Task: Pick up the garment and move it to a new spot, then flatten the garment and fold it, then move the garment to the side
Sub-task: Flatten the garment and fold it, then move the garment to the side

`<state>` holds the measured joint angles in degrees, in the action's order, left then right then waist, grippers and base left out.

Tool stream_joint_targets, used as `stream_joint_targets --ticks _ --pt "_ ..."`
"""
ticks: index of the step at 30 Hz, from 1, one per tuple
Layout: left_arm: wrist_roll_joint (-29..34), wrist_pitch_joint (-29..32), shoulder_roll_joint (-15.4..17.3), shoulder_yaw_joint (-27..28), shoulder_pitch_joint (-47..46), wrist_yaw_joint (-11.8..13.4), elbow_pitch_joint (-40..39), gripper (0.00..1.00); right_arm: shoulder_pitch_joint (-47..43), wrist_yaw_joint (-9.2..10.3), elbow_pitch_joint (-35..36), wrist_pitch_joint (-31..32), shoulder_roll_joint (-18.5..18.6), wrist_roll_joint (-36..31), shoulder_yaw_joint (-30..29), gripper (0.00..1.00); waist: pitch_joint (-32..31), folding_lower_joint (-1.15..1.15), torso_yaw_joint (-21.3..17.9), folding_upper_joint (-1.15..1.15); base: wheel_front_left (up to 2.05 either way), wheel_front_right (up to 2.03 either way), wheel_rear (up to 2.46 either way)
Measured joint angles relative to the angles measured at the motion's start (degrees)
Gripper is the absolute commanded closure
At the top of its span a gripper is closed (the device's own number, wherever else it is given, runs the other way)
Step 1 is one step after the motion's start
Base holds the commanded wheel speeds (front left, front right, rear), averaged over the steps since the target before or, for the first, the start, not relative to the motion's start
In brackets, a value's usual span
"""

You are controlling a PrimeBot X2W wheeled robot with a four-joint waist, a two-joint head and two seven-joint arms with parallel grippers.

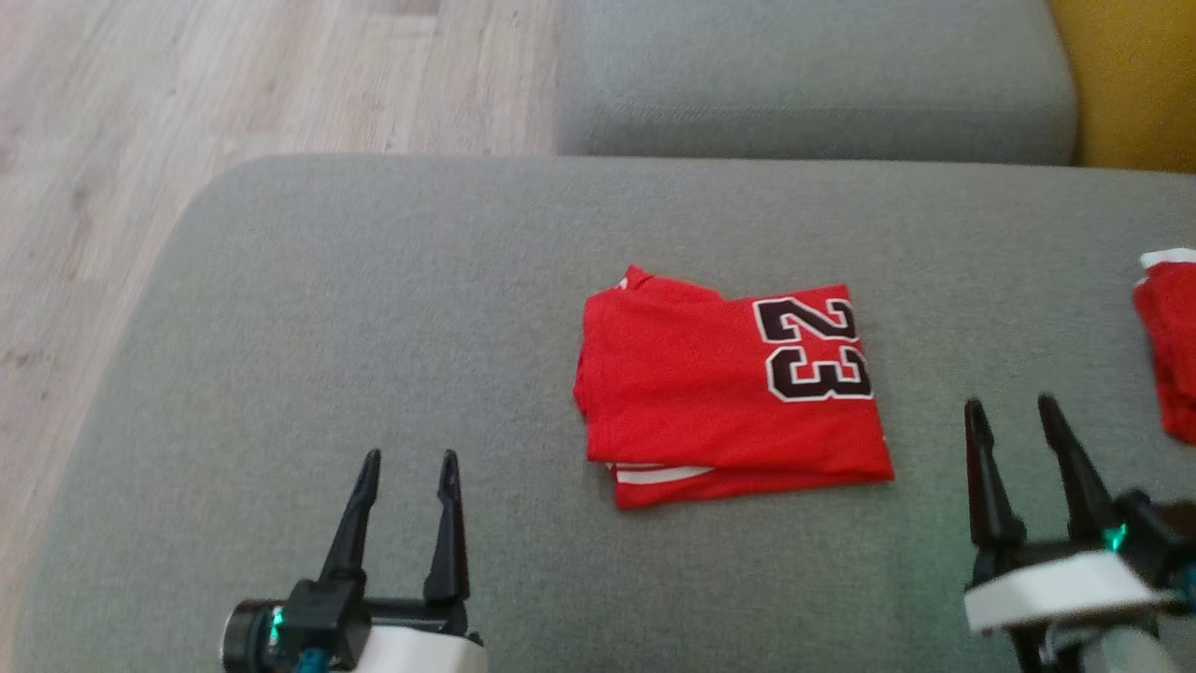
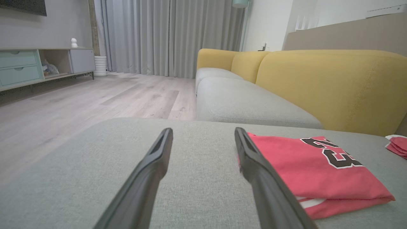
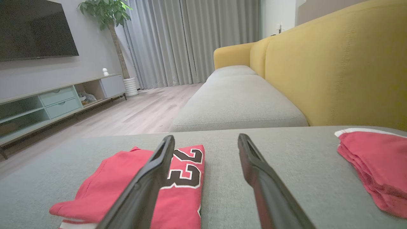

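The garment (image 1: 729, 393), a red jersey with a black "23" edged in white, lies folded into a neat rectangle near the middle of the grey seat (image 1: 374, 327), its number panel toward the right and a white-trimmed layer peeking out along the near edge. The right hand (image 1: 1010, 402) hovers just to the right of it, apart from the cloth, fingers spread wide and gripping nothing; in the right wrist view its left finger (image 3: 149, 181) crosses in front of the number. The left hand (image 1: 410, 455) hangs over bare seat to the garment's left, a little farther off, also wide open and holding nothing. At the seat's right edge sits a second pile of red cloth (image 1: 1168, 336) with a white band on top, well apart from the garment. Beyond lie another grey cushion (image 1: 813, 84), the yellow backrest (image 1: 1121, 84) and pale wood floor (image 1: 187, 112).
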<state>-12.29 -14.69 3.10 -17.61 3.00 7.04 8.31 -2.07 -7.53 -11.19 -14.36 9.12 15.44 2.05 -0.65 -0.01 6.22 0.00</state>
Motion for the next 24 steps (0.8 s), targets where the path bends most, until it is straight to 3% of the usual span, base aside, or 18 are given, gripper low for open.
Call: stream_joint_targets --ticks 8,24 --pt "2.6 0.0 0.0 1.8 3.6 -1.1 0.2 0.0 -8.0 0.0 1.8 0.0 -3.0 -4.5 -1.8 0.0 -3.1 0.0 -1.9 0.0 0.0 0.0 0.0" --pt "3.8 0.0 0.0 3.0 4.6 -2.0 -0.5 0.0 -9.1 0.0 0.7 0.0 -3.8 -4.7 -2.0 0.0 -3.0 0.01 -0.8 0.0 0.0 0.0 0.0"
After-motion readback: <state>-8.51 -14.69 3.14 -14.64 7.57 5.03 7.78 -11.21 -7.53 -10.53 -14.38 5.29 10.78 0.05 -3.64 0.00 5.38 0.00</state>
